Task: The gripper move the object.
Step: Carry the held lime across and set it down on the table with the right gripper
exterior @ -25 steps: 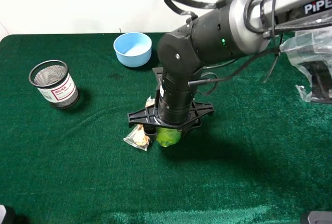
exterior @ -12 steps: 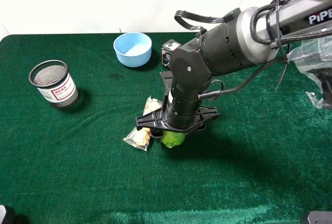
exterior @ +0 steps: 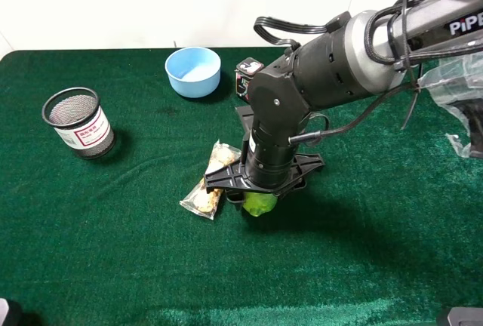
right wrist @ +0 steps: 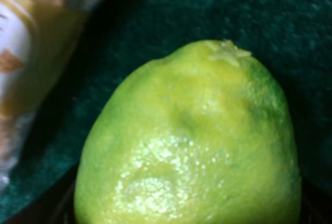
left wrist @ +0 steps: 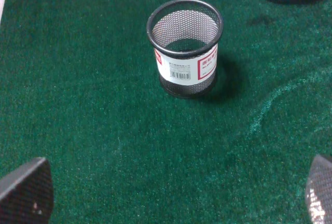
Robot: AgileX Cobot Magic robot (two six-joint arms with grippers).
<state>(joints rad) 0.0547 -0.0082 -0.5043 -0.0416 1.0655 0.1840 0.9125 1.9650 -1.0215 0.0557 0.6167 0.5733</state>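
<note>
— Where is the small round yellow-green lime-like fruit (exterior: 260, 204)?

— Near the middle of the green felt-covered desk (exterior: 113, 250), straight under the right end effector (exterior: 261, 192); it lies just beside the clear crinkled plastic packet of biscuits (exterior: 209, 188), on the side away from the black wire-mesh cup with a white and red label (exterior: 78, 123); whether it touches the cloth I cannot tell.

— Does that end effector have hold of it?

— It looks so; the thick black and silver-grey arm (exterior: 332, 62) points down and hides the fingers from above; in the right wrist view the fruit (right wrist: 192, 141) fills the picture, with dark edges close at both lower sides; closed onto the fruit, then.

— And the left end effector (left wrist: 171, 195)?

— Spread wide, with nothing between its two dark fingertips (left wrist: 26, 193); the mesh cup (left wrist: 185, 47) stands upright ahead of it.

— Anything else?

— A light blue round bowl (exterior: 193, 71) toward the back edge; a small dark tin (exterior: 247, 72) just beside the arm.
</note>
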